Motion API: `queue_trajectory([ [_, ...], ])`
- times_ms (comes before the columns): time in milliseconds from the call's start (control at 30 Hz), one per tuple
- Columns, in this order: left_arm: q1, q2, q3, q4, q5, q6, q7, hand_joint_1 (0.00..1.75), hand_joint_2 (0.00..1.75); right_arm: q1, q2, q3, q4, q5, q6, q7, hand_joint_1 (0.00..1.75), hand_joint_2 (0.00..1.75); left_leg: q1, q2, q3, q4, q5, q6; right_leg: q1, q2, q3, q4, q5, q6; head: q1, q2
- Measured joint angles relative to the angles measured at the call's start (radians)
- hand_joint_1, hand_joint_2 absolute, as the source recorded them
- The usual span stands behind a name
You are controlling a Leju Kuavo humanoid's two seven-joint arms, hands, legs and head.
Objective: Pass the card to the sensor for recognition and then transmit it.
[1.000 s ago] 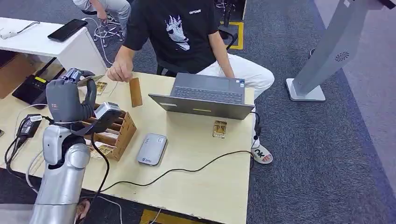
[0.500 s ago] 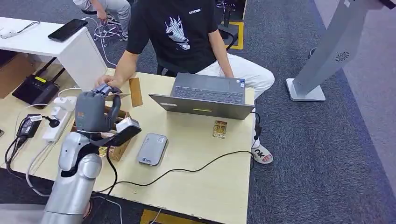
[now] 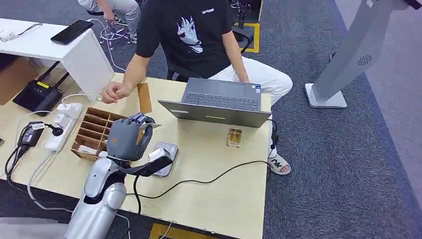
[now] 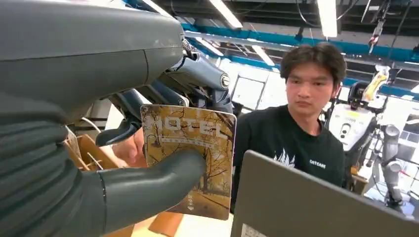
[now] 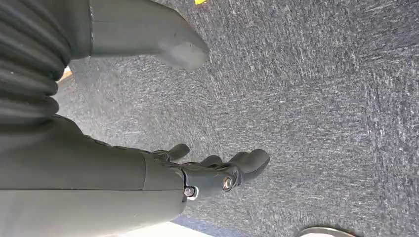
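The left hand (image 3: pixel 127 139) grips a card (image 4: pixel 190 160), thumb pressed flat on its printed face and darker fingers behind it. The card carries a picture of autumn trees and the word HOTEL, and it stands roughly upright in the grip. In the head view the hand hangs over the worktop (image 3: pixel 219 194), just left of a grey card reader (image 3: pixel 164 158) and just right of a wooden divided box (image 3: pixel 92 132); the card (image 3: pixel 147 122) shows as a thin edge at the fingertips.

The right hand (image 5: pixel 217 173) hangs over grey carpet (image 5: pixel 321 98), fingers loosely apart and holding nothing.

Across the worktop sits a person (image 3: pixel 191 35) in a black T-shirt, one hand (image 3: pixel 114 92) resting near the far left edge beside a brown strip (image 3: pixel 145 98). An open laptop (image 3: pixel 219 102) stands in front of the person. A small gold-patterned item (image 3: pixel 234 137) lies to the right of the reader, near the laptop. A black cable (image 3: pixel 199 181) runs across the near part of the worktop. A white power strip (image 3: pixel 63 123) lies at the left.
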Motion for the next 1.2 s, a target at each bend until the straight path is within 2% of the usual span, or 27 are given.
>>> queue_trajectory([
  [133,0.010,-0.001,-0.006,0.020,-0.010,-0.006,0.012,1.75,1.75,0.000,0.000,0.000,0.000,0.002,0.000,0.002,0.00,1.75,0.000,0.000,0.000,0.000,0.000,0.000,0.000,0.000,0.000,0.000,0.000,0.000,0.000,0.000],
  [267,0.018,0.000,-0.009,0.052,-0.064,-0.001,0.044,1.75,1.75,0.001,0.000,0.000,0.000,0.008,0.000,0.003,0.00,1.75,0.000,0.000,0.000,0.000,0.000,0.000,0.000,0.000,0.000,0.000,0.000,0.000,0.000,0.000],
  [533,0.031,-0.011,-0.010,0.167,-0.142,0.034,0.083,1.75,1.75,0.002,0.000,0.000,0.000,0.025,0.001,0.009,0.00,1.75,0.000,0.000,-0.001,0.000,0.000,0.000,0.000,0.000,0.000,0.000,0.000,0.000,0.000,0.000],
  [1200,0.028,-0.059,-0.013,0.336,-0.180,0.079,0.080,1.75,1.75,0.003,0.003,0.000,0.005,0.044,0.004,0.013,0.00,1.75,0.000,0.000,-0.001,0.000,0.000,0.000,0.000,0.000,0.000,0.000,0.000,0.000,0.000,0.000],
])
